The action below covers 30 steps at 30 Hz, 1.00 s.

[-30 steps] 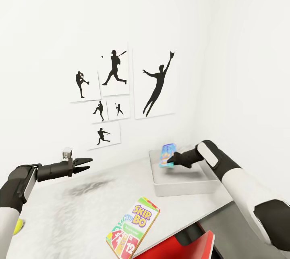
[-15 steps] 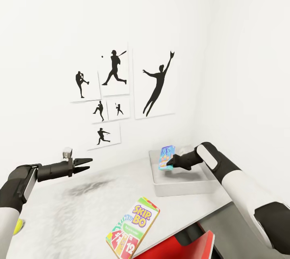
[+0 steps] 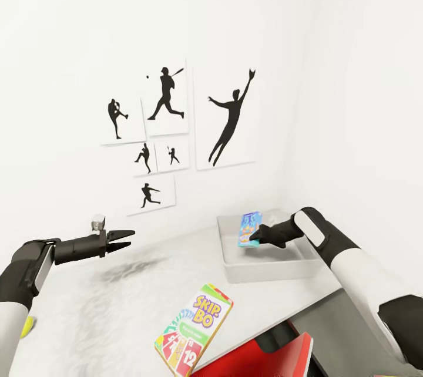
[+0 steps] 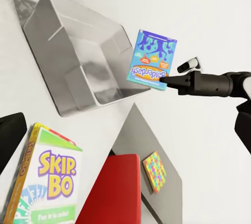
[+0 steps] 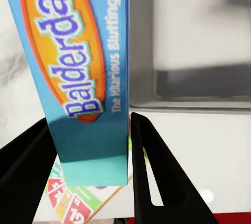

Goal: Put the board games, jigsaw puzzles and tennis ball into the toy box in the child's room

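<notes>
My right gripper (image 3: 254, 238) is shut on the lower edge of the small blue board game (image 3: 249, 229), holding it upright above the open grey toy box (image 3: 267, 271) at the table's far right. The right wrist view shows the blue game (image 5: 78, 62) clamped between both fingers, with the toy box (image 5: 193, 82) behind it. The Skip-Bo board game (image 3: 195, 330) lies at the table's (image 3: 111, 306) front edge. My left gripper (image 3: 130, 238) hovers open over the table's left part. A tennis ball (image 3: 26, 327) peeks out beside my left arm. One jigsaw puzzle (image 4: 154, 170) lies on the lower dark top.
A red chair (image 3: 264, 356) stands under the table's front edge, beside the dark grey lower top (image 3: 335, 318). Baseball silhouette posters (image 3: 170, 130) hang on the white wall behind. The wall corner is close behind the toy box.
My right gripper has carried the blue board game slightly to the right, further over the toy box. The left arm has stayed put. The camera has tipped down a little.
</notes>
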Motion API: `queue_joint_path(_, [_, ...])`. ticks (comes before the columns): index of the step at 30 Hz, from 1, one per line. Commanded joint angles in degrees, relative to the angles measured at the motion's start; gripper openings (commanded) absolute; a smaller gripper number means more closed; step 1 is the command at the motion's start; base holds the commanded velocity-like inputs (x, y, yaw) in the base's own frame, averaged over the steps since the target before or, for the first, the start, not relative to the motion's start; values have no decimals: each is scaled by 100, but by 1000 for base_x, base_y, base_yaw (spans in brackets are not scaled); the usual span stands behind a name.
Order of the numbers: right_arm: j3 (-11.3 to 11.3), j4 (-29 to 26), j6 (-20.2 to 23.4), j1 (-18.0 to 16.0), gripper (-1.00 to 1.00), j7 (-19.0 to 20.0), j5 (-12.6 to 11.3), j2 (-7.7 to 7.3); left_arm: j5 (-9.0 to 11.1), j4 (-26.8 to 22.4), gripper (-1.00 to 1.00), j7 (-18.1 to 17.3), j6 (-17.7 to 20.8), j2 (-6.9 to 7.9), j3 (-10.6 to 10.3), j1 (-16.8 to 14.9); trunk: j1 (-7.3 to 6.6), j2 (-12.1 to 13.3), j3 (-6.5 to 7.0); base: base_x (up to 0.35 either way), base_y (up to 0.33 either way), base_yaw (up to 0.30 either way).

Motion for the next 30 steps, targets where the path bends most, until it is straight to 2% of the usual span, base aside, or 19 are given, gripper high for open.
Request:
queue_joint_path(1, [26,1,3,-2,-100,60,46,-8,14,1,100,-12,56,0,1,-1,2,-5,-12,0,0,0])
queue_joint_path(16, [21,-2,3,-4,-100,77,40,-1,19,1,100,-16,56,0,-7,-1,2,-5,-153,0,0,0])
queue_joint_path(22, [24,-18,3,-33,-100,445,45,-1,19,1,100,-13,56,0,-8,-1,2,-5,-209,0,0,0])
queue_joint_path(30, [25,-20,3,-69,-100,539,48,-9,19,1,100,-17,56,0,-8,-1,2,-5,-284,0,0,0])
